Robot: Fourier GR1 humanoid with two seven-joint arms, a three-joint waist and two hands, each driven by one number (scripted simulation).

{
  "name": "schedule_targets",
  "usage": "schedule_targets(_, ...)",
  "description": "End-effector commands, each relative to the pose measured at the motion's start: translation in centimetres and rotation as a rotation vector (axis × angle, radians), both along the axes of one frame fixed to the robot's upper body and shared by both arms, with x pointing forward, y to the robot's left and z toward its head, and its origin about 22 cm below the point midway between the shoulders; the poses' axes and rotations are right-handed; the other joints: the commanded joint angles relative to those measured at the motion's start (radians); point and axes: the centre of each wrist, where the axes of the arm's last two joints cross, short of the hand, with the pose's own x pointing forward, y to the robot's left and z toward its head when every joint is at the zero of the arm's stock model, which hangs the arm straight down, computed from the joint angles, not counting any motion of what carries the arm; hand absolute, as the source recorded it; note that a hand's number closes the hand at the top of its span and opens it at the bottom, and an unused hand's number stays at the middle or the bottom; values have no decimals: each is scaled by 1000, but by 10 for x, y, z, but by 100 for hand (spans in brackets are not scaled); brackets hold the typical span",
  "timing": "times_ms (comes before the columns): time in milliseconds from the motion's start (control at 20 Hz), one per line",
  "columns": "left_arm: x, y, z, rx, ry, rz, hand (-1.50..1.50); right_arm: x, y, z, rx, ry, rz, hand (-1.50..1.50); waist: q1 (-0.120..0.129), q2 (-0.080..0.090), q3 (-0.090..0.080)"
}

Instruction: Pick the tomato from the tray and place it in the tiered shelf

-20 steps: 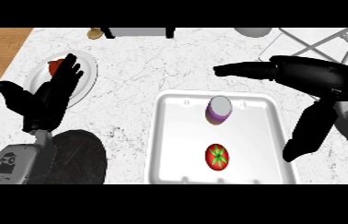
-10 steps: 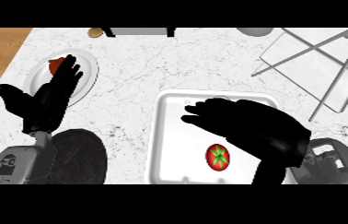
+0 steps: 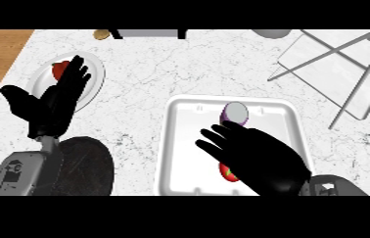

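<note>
A white tray lies on the marble counter at the lower middle. On it, my right hand spreads over the red tomato, of which only a sliver shows at the hand's left edge. The fingers are relaxed and point up-left; I cannot see them curled round the fruit. A purple and grey can-like container stands at the tray's far end, just beyond the fingertips. The tiered shelf, with grey bars and pale panels, stands at the upper right. My left hand rests open at the left, fingers up.
A white plate with a red item sits at the upper left, partly behind the left hand. A dark round object lies at the lower left. The counter's wooden edge shows at far left.
The right hand has moved down and toward me over the tray, now covering most of the tomato and uncovering the purple container. The left hand has not moved.
</note>
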Motion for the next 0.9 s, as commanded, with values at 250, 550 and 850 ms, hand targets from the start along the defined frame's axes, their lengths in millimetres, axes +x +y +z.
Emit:
schedule_targets(250, 7, 6, -2, 0, -12, -9, 0, -16, 0, -16, -90, -32, -13, -150, -1, 1, 0)
schedule_targets(550, -5, 4, 7, 0, -14, -3, 0, -6, 15, -38, -113, -40, -11, -150, 5, 1, 0)
schedule_targets(850, -1, -10, -4, -8, -1, 3, 0, -13, -14, -31, -85, -29, -37, -150, 0, 0, 0)
